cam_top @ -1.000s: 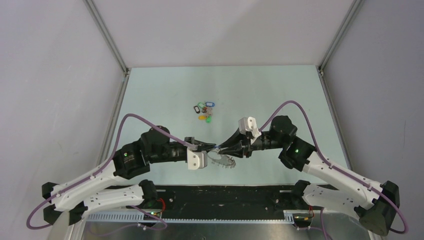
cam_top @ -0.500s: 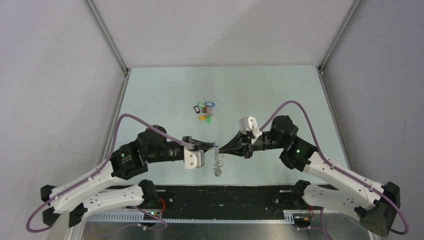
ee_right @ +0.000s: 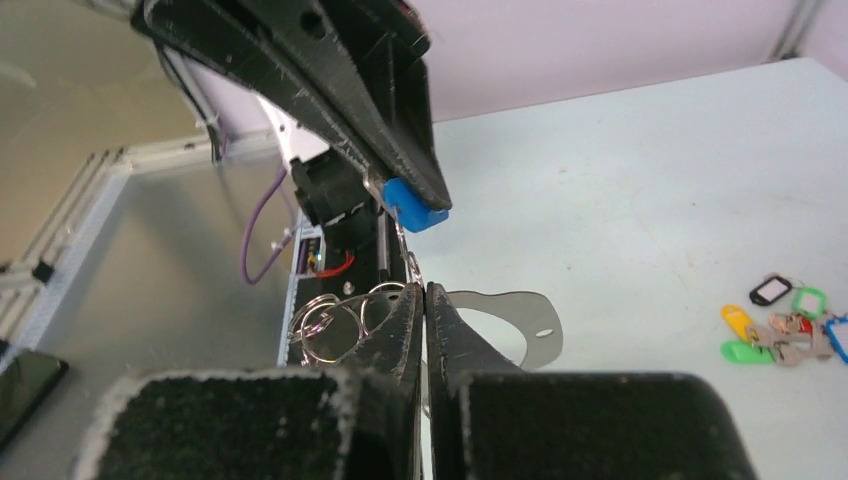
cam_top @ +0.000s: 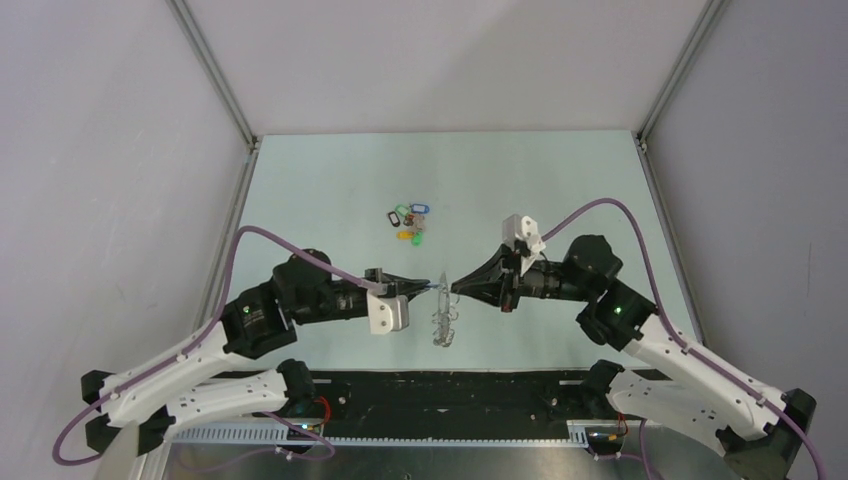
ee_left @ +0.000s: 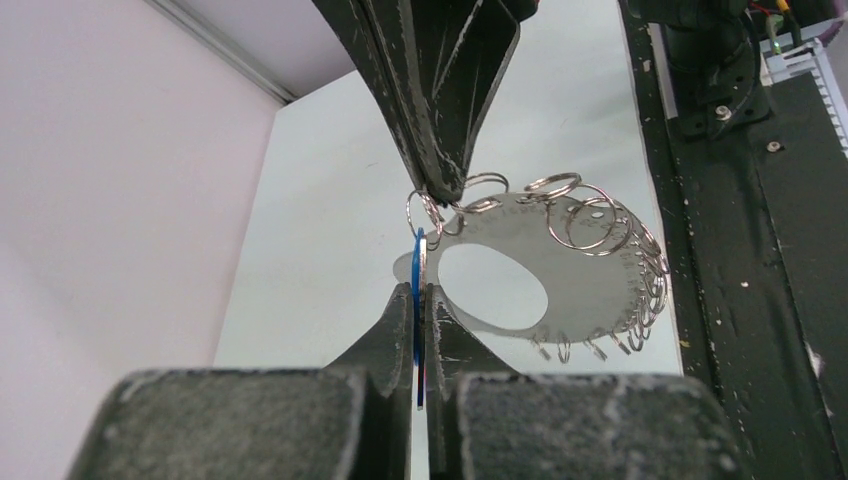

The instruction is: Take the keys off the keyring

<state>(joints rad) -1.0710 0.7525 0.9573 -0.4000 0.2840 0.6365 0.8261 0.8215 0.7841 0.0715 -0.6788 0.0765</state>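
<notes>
Two grips, mid-frame | left tool (cam_top: 426, 287) nips blue key (ee_left: 417, 300); right tool (cam_top: 456, 287) nips keyring (cam_top: 443, 326), dangling centre above desk (cam_top: 320, 180) | judged: draw apart slowly; ease key round its small ring (ee_left: 408, 214)

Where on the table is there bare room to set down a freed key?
Bare table lies along the back wall, and right of the coloured tag pile up to the right wall. Crowded: the near middle, where the two pairs of jaws meet at the keyring and blue key.
</notes>
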